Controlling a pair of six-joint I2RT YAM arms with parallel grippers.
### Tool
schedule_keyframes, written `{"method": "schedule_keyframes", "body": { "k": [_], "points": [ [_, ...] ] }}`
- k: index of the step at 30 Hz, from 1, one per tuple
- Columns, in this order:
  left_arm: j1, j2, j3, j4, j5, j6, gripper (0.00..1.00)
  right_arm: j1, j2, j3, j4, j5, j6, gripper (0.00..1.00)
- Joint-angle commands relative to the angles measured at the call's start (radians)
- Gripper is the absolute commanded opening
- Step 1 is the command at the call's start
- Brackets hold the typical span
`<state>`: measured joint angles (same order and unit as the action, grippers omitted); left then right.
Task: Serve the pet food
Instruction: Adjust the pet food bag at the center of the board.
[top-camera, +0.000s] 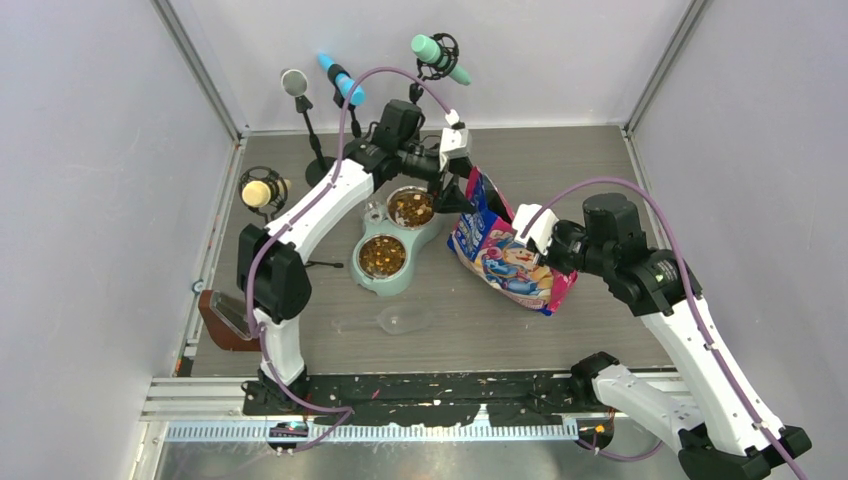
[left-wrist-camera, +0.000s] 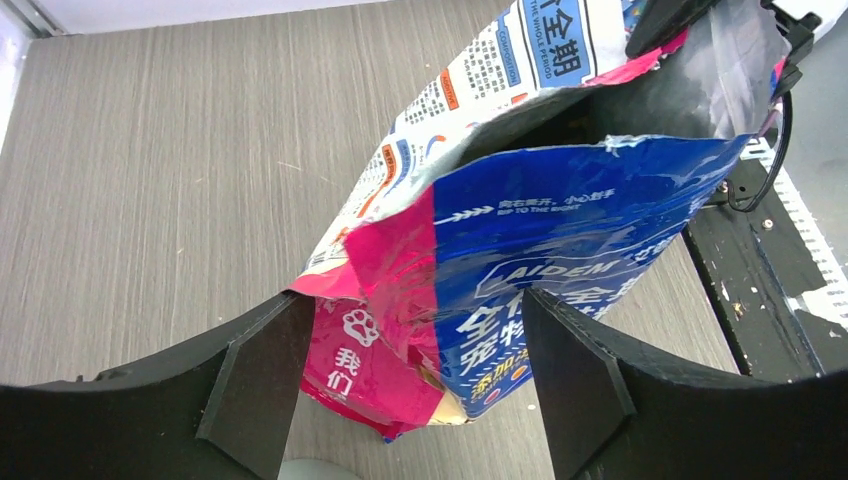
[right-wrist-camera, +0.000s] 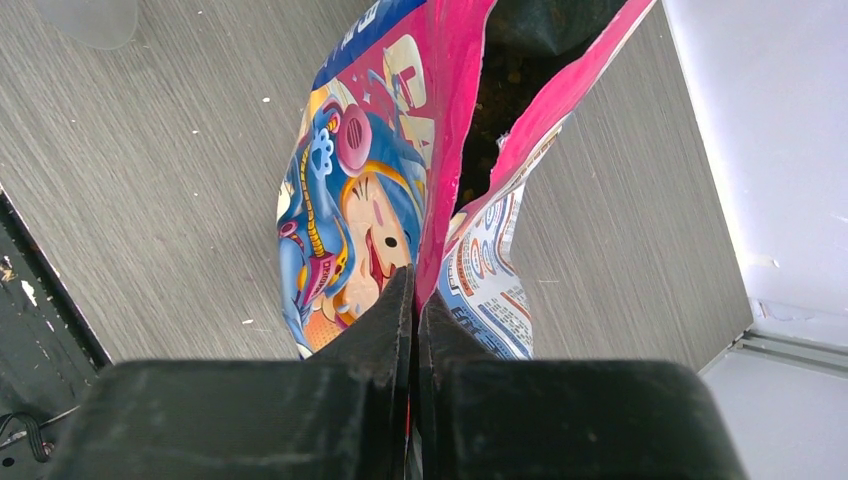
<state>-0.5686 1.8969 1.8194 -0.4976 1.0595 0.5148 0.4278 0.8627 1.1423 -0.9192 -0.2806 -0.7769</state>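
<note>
Pinching the pink side seam of the printed bag (right-wrist-camera: 370, 200), your right gripper (right-wrist-camera: 415, 285) is fully closed, both fingers pressed together on that edge. The bag stands tilted on the table (right-wrist-camera: 150, 150), its torn mouth gaping just beyond those fingertips. Your left gripper (left-wrist-camera: 410, 335) is spread wide, with the bag's pink and blue top corner sitting between its fingers (left-wrist-camera: 265, 380). Whether either finger touches the foil is hard to judge, and it seems to grip nothing. Pet food (top-camera: 383, 256), small brown pellets, lies in both steel bowls of the mint-green feeder (top-camera: 388, 286), which sits just beside the left gripper, on the side away from the bag. Dark pellets also show dimly inside the bag's mouth. A clear scoop (top-camera: 402, 320) lies on the table back toward your arm bases, well apart from both grippers.
</note>
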Motion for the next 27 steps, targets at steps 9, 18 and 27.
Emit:
{"method": "schedule_keyframes", "body": {
  "k": [9, 18, 27],
  "points": [
    [0.03, 0.08, 0.181, -0.015, 0.142, -0.043, 0.57, -0.004, -0.026, 0.011, -0.095, 0.022, 0.007, 0.05],
    [0.03, 0.074, 0.108, 0.144, 0.246, -0.172, 0.48, -0.004, -0.007, 0.027, -0.09, 0.03, 0.013, 0.05],
    [0.06, 0.003, -0.006, 0.298, 0.088, -0.262, 0.0, -0.008, -0.011, 0.004, -0.022, 0.173, 0.119, 0.12]
  ]
}}
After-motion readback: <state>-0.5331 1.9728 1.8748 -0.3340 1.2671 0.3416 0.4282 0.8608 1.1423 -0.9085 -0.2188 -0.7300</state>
